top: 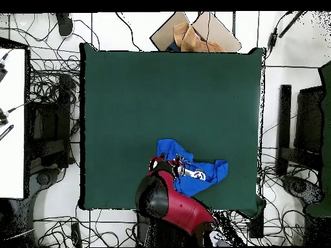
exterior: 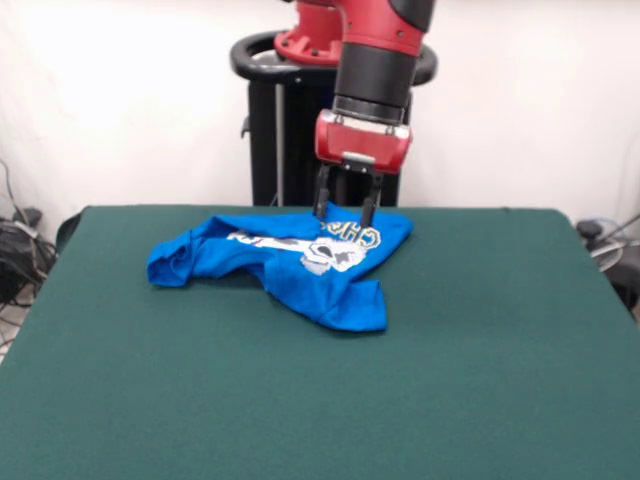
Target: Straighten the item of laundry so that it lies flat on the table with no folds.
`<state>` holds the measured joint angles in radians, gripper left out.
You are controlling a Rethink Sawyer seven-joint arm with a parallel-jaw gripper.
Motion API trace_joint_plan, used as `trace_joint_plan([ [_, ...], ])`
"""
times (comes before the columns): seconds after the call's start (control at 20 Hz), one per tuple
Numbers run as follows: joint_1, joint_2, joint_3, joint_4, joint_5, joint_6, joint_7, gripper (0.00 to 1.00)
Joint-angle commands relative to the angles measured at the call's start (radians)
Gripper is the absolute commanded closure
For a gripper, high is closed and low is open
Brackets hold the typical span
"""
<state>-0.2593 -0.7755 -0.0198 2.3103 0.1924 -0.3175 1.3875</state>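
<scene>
Your end effector (exterior: 346,213) stands spread, fingers pointing down above the crumpled blue T-shirt (exterior: 300,262), gripping nothing that you can be sure of. In the front view the shirt sits at about 12 o'clock on the tabletop (exterior: 480,380). Go down, close, and you may pinch two layers, dragging a fold along. Pull toward 12 o'clock and the cloth could slide off.

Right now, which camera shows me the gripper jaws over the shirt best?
The front view. There the gripper comes down over the blue shirt, both jaws spread and their tips above the cloth. In the overhead view the red arm covers part of the gripper.
</scene>
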Motion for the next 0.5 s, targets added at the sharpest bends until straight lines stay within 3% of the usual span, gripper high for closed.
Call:
trace_joint_plan([
  [0.05, 0.034, 0.028, -0.032, -0.129, 0.1, 0.258, 0.159, 0.0],
  [0.5, 0.011, 0.044, -0.019, -0.142, 0.058, 0.252, 0.182, 0.0],
])
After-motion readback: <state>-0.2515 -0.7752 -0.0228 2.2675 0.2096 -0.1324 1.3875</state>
